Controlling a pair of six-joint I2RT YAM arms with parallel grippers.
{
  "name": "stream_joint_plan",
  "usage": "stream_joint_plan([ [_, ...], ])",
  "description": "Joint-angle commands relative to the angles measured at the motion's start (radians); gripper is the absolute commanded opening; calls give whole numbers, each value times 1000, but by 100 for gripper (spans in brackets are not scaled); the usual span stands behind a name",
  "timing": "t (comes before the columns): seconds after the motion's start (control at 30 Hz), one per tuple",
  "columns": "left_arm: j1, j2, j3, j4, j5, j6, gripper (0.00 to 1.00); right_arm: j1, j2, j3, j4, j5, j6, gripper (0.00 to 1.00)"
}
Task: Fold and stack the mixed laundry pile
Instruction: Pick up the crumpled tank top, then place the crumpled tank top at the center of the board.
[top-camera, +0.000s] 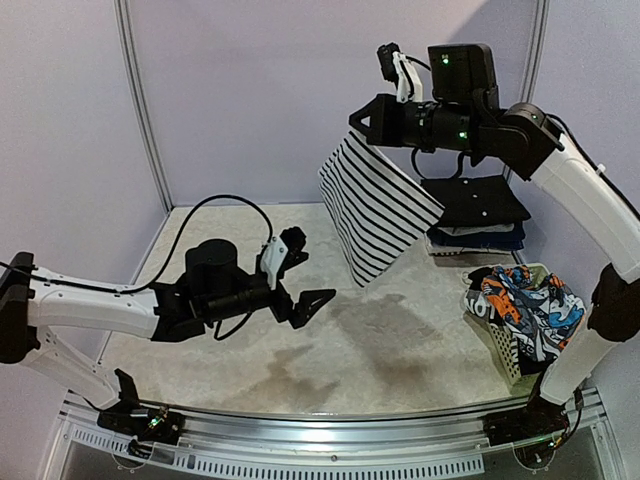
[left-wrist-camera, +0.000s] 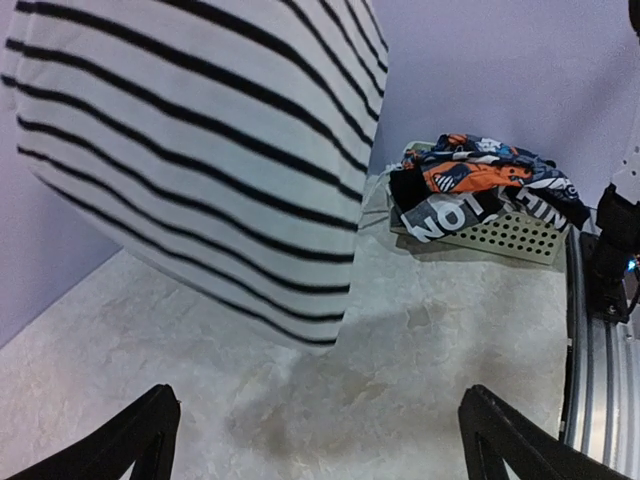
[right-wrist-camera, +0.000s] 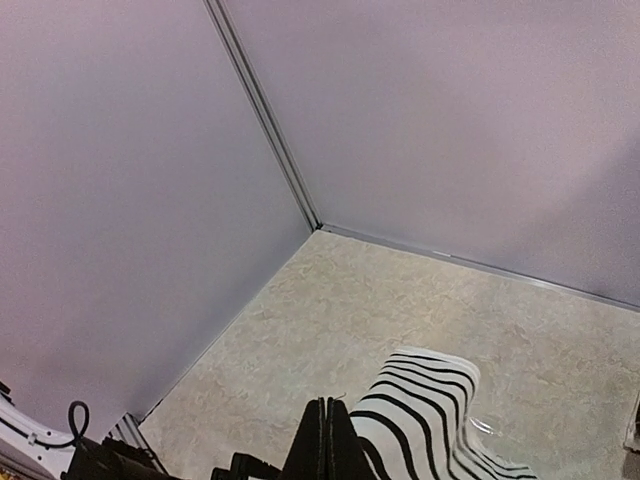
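- While right hand (top-camera: 358, 120) clamps the striped garment (top-camera: 378, 205) by a top corner, it hangs long-axis down.
- Left hand (top-camera: 310, 272), spread apart, sits low-left, nearest the free lower corner.

In the top view the striped garment (top-camera: 378, 205) loses its upper edge behind the right gripper (top-camera: 356, 121), so the pinched spot cannot be seen. The hanging cloth also covers the nine o'clock side of the folded stack (top-camera: 478, 205); how many pieces lie there is unclear. The printed garment (top-camera: 525, 305) buries most of the basket (top-camera: 506, 352), whose five o'clock corner sits behind the right arm (top-camera: 585, 195). That arm's elbow partly runs off at three o'clock. In the left wrist view the striped cloth is cut at twelve and nine o'clock, and the left gripper (left-wrist-camera: 318, 430) shows only fingertips at six. The right wrist view shows its own fingers as a dark sliver at six o'clock.
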Motion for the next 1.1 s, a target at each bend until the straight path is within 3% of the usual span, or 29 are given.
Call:
stream_joint_plan([
  [0.0, -33, 75, 62, 102, -49, 144, 99, 7, 23, 54, 6, 85, 2, 0],
  [0.2, -54, 151, 127, 96, -180, 247, 98, 8, 51, 122, -14, 65, -6, 0],
  [0.3, -55, 186, 131, 129, -249, 286, 92, 9, 55, 132, -21, 64, -10, 0],
  [0.33, -55, 203, 136, 135, -271, 302, 81, 8, 55, 131, -25, 68, -11, 0],
  [0.37, -55, 220, 143, 134, -289, 314, 64, 8, 53, 126, -28, 73, -13, 0],
  [0.47, -60, 243, 153, 105, -329, 328, 2, 8, 52, 94, -38, 113, -22, 0],
  [0.7, -75, 171, 132, -41, -391, 311, 0, 9, -3, -62, 12, 270, -47, 0],
  [1.07, -69, -40, 436, -820, -513, 220, 0, -70, 24, -62, -41, 378, -54, 0],
])
